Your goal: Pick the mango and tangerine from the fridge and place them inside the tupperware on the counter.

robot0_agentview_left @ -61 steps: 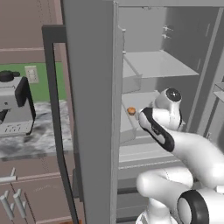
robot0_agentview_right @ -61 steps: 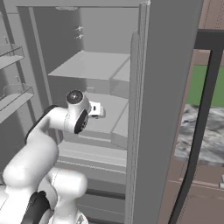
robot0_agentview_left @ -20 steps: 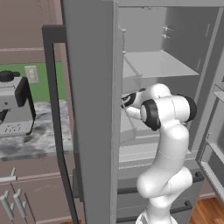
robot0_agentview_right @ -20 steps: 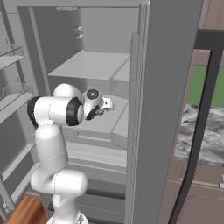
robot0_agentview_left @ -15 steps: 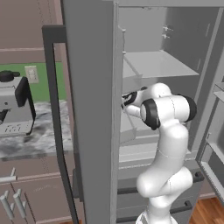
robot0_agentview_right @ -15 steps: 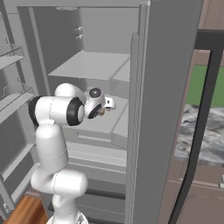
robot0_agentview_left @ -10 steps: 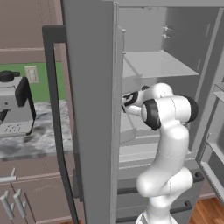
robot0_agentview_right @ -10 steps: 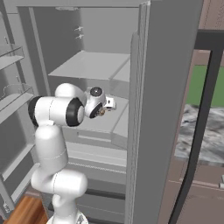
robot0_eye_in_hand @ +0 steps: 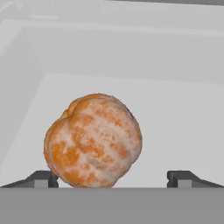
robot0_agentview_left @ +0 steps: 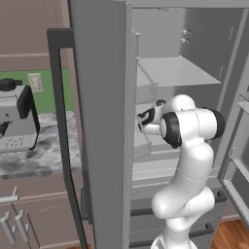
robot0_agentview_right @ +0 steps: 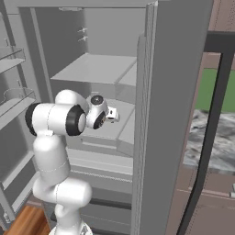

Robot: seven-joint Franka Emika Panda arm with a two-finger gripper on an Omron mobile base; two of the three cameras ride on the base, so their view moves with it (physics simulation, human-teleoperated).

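Orange tangerine sits on a grey fridge shelf, toward the shelf's left side wall, right in front of the tool. Tool is spread wide with nothing in it; one fingertip is touching or just beside the fruit's left flank, the other fingertip is well clear on the right. So the fruit is off-centre between the jaws (biased left).

Risks from here, my read:
- Closing as-is: the left finger meets the fruit first and shoves it sideways, or it rolls (it's round and lumpy, nothing bracing it). Could end up against the side wall of the fridge or squirt out forward.
- Pads look low on the fruit, near its underside. A pinch below the widest part would likely pop it upward out of the grip.
- Advancing further before closing could bump it toward the back of the shelf.
- From the base views the arm reaches in close to the door edge and the shelf above; a fast pull-out with a weak grip could clip something and drop the fruit.

Mango: can't see it on this shelf from here. Container not visible either; desk is off to the left past the door.
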